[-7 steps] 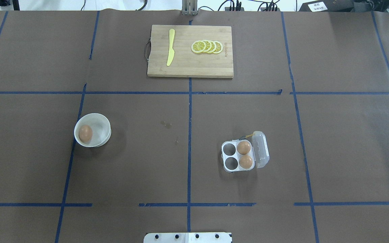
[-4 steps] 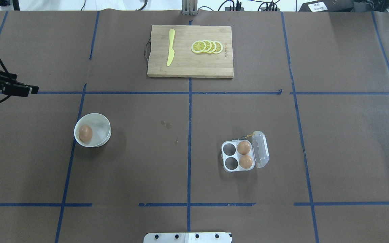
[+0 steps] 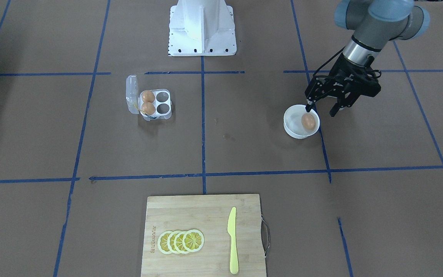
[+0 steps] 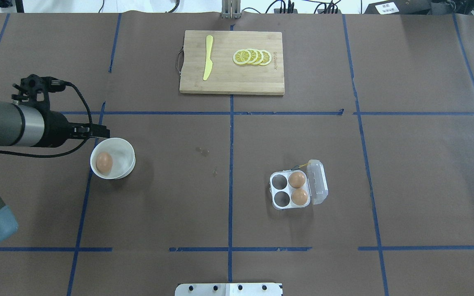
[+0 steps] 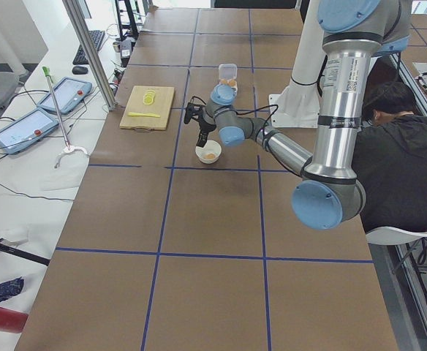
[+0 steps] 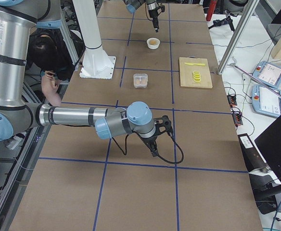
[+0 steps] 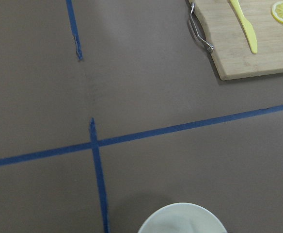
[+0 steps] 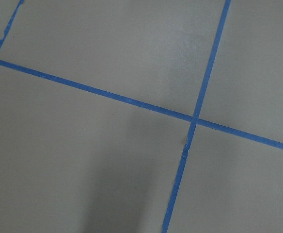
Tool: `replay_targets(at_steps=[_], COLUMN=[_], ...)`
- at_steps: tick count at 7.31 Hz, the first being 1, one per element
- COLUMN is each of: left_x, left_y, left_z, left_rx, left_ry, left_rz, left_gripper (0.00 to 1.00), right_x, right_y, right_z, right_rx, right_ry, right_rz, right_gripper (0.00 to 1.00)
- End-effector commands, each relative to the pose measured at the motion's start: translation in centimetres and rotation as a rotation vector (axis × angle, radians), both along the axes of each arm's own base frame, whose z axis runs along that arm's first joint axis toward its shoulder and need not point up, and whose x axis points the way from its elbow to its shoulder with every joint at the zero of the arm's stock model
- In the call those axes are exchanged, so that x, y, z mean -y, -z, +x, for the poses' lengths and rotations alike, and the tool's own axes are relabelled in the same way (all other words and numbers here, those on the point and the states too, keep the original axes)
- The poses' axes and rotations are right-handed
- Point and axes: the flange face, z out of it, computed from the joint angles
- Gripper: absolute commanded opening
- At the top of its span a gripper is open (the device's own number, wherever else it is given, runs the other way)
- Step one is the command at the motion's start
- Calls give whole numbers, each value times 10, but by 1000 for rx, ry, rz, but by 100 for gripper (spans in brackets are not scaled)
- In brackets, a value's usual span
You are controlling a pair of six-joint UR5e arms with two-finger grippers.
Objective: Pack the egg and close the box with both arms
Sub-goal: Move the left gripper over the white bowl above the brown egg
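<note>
While the egg point(image 3: 308, 120) lies in the white bowl point(image 3: 291, 130), the left gripper point(image 3: 320, 111) hangs by its rim, fingers spread and empty. The box point(image 3: 163, 109) sits well apart, lid open, two eggs point(image 3: 147, 96) inside. Whether the right gripper point(image 6: 153, 148) is clenched, I cannot tell.

Silver arms point(image 4: 2, 127) — blue caps point(image 3: 388, 7), black cables point(image 4: 81, 99).

A yellow knife point(image 4: 207, 57) and lemon slices point(image 4: 252, 57) lie on the cutting board point(image 4: 228, 84).

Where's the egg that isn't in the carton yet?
In the left half of the overhead view, the egg lies in the white bowl, toward its left side, with the open left gripper just past the bowl's far rim.
</note>
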Motion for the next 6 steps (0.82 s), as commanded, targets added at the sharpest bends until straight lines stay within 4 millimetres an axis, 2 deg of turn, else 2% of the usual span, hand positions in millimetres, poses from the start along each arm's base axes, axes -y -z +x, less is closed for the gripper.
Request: replay_targets(at_steps=[1, 3, 6], left_x=[-10, -11, -19], left_y=[-1, -21, -29], left_z=[35, 49, 58], left_rx=[32, 69, 109], left_ry=[47, 31, 13], left_rz=[-77, -101, -124], left_gripper=[75, 76, 76], right_x=[0, -1, -1], right_y=[0, 0, -1], right_z=[0, 0, 0], right_rx=[1, 11, 11], right_ry=[1, 3, 3], right_rz=[-1, -2, -4], right_gripper=[100, 100, 100])
